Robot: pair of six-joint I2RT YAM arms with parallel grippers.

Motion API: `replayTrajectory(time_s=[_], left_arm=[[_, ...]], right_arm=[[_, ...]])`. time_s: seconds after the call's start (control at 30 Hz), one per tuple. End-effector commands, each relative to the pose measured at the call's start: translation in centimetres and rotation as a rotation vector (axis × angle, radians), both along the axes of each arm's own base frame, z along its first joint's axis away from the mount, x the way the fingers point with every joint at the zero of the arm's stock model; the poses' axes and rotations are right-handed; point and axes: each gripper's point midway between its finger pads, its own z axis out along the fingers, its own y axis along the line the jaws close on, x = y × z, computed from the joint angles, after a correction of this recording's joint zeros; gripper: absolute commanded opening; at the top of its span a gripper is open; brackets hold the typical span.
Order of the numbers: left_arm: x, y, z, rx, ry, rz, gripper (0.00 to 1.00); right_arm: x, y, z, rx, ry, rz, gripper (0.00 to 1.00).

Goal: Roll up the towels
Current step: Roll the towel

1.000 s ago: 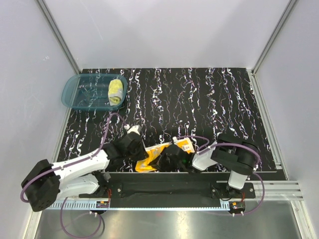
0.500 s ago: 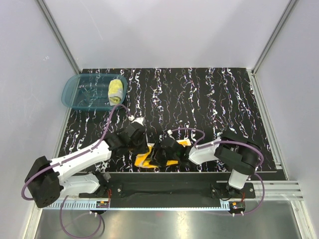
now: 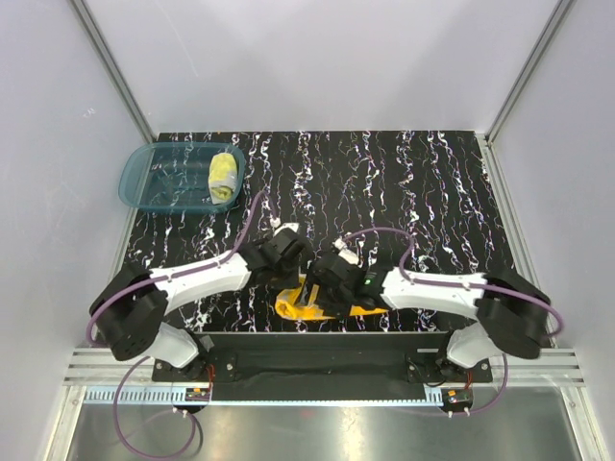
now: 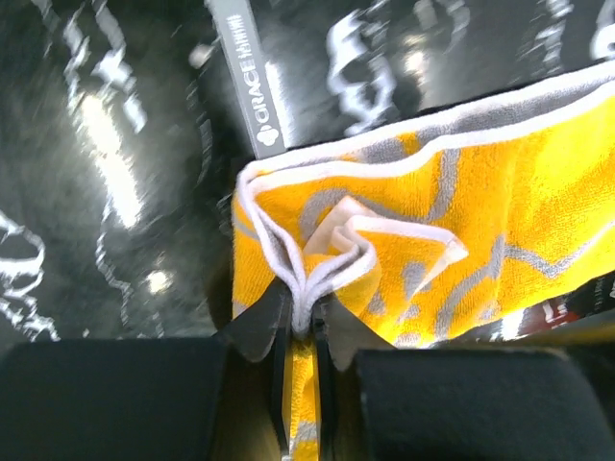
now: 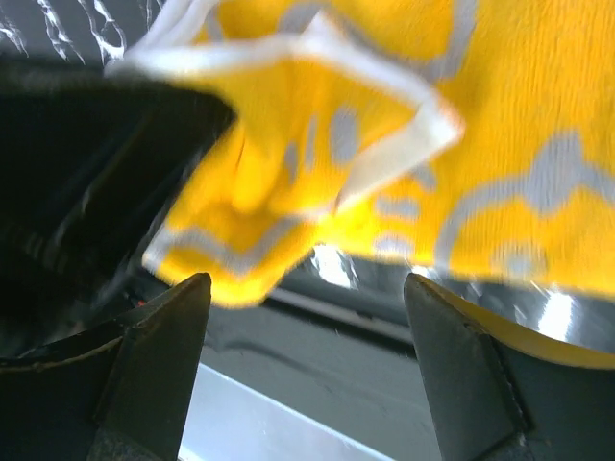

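Orange towel [image 3: 291, 307] lay bunched at the near edge of your tabletop [image 3: 432, 192], teal basin [image 3: 135, 178] far left held the rolled yellow towel [image 3: 224, 176], left gripper [image 4: 300, 327] jaws were pinched on the orange fold, right gripper [image 5: 307, 298] jaws gaped wide, holding nothing.

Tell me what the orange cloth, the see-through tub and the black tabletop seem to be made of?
Orange towel: soft terry cloth, likely cotton, by its fuzzy pile and stitched white hem. Basin: thin translucent teal plastic; the table's pattern shows through. Tabletop: glossy black sheet with white marble-like streaks, perhaps printed laminate; it reflects light.
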Motion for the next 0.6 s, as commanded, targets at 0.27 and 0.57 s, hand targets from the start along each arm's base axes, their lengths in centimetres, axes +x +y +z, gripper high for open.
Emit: replayTrajectory(time_s=[0.27, 0.57], left_arm=[[3.7, 1.5, 4.1, 0.313, -0.212, -0.023, 0.03], [6.2, 2.9, 5.4, 0.685, -0.299, 0.000, 0.02]], right_arm=[[-0.6, -12.8, 6.0, -0.163, -0.195, -0.189, 0.91], [-0.5, -14.7, 8.2, -0.138, -0.240, -0.241, 0.91]])
